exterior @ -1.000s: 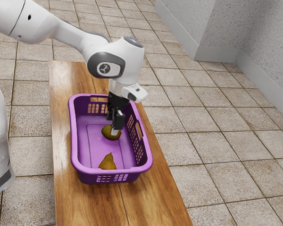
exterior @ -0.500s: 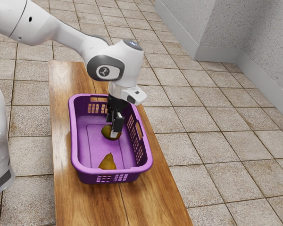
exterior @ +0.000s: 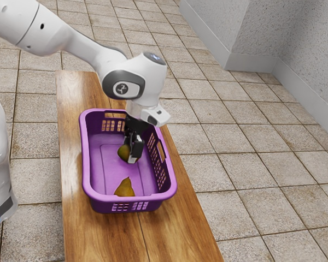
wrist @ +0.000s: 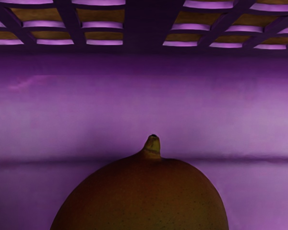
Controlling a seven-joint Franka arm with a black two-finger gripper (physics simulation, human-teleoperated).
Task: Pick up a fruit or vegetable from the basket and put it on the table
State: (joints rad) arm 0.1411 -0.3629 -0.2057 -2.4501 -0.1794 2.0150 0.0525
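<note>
Your black claw [exterior: 131, 156] partly hides the round green-brown stemmed fruit [exterior: 122, 153] right by it, inside the purple plastic basket [exterior: 85, 158]; you can't tell whether it's clamped or apart; the yellow-brown pear [exterior: 124, 189], away from it, is part-hidden.

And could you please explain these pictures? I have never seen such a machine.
The machine is one white, jointed robot arm with a black gripper at its end. The exterior view is taken from the arm's side; the wrist view comes from a camera on its hand, looking into the basket. On the brown wooden table stands a purple plastic basket with latticed walls. Inside lie a yellow-brown pear and a rounded, green-brown fruit with a short stem. The gripper is at this rounded fruit; whether it holds it, I cannot tell.
</note>
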